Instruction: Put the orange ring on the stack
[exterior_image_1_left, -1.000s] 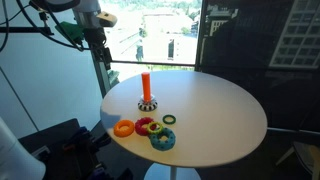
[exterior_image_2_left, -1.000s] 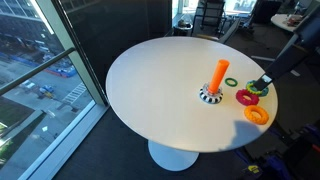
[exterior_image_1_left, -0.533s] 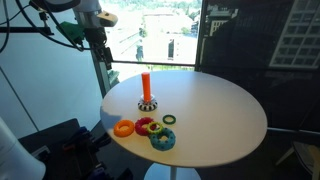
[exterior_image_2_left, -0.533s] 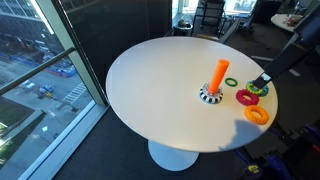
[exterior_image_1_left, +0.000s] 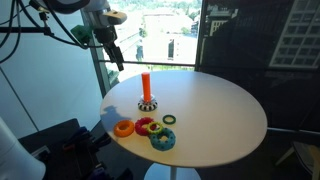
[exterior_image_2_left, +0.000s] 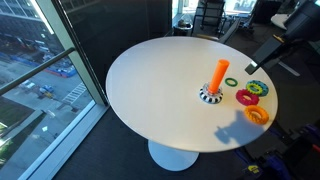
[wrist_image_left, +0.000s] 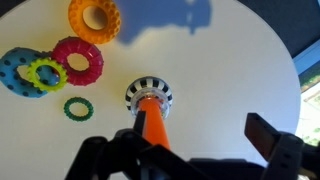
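The orange ring (exterior_image_1_left: 124, 128) lies flat on the white round table (exterior_image_1_left: 220, 120) near its edge; it also shows in the other exterior view (exterior_image_2_left: 257, 115) and at the top of the wrist view (wrist_image_left: 95, 17). The stack (exterior_image_1_left: 146, 90) is an upright orange-red peg on a black-and-white striped base (exterior_image_2_left: 210, 96), with no ring on it. In the wrist view the peg (wrist_image_left: 152, 118) stands just under the camera. My gripper (wrist_image_left: 200, 135) is open and empty. It hangs in the air well above the table (exterior_image_1_left: 115, 55) (exterior_image_2_left: 258, 66), apart from the rings.
A red ring (wrist_image_left: 78, 61), a blue ring (wrist_image_left: 14, 70) with a yellow-green ring (wrist_image_left: 45, 73) on it, and a thin green ring (wrist_image_left: 78, 107) lie beside the orange ring. Windows and a dark wall surround the table (exterior_image_2_left: 150, 80).
My gripper has moved a little way at the same height above the table, nearer the peg. The rings and the peg have not moved.
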